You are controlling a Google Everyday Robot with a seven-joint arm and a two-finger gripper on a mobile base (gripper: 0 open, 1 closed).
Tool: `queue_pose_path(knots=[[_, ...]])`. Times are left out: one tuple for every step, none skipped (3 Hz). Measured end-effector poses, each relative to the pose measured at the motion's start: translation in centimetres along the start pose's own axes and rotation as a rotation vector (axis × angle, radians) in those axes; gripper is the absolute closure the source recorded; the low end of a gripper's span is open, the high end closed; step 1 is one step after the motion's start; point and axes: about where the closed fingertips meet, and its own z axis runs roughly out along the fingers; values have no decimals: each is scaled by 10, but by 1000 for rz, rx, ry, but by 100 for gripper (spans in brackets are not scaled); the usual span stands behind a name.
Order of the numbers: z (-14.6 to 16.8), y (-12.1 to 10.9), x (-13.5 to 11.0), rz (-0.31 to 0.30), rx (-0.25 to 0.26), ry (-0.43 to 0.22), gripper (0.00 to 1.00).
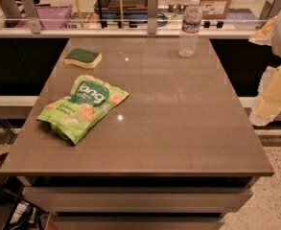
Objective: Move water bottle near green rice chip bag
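The water bottle (pixel 190 27), clear and ribbed with a white cap, stands upright at the table's far edge, right of centre. The green rice chip bag (pixel 84 107), lime green with white lettering, lies flat on the left side of the table, nearer the front. My gripper (pixel 269 97) shows as pale cream and white parts at the right edge of the view, beyond the table's right side. It is well apart from the bottle and from the bag, and it holds nothing that I can see.
A green-and-yellow sponge (pixel 83 58) lies at the far left of the brown table (pixel 178 138). A rail with metal posts (pixel 152 6) runs behind the table's far edge. Drawers sit under the table's front edge.
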Motion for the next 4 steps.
queue_pose_path(knots=[[0,0,0,0,0,0,0],[-3,-3,-1,2,0,-15,0],[-3,-20,-2,27,7,-87,0],[5,-41,-11,57,14,-187,0]])
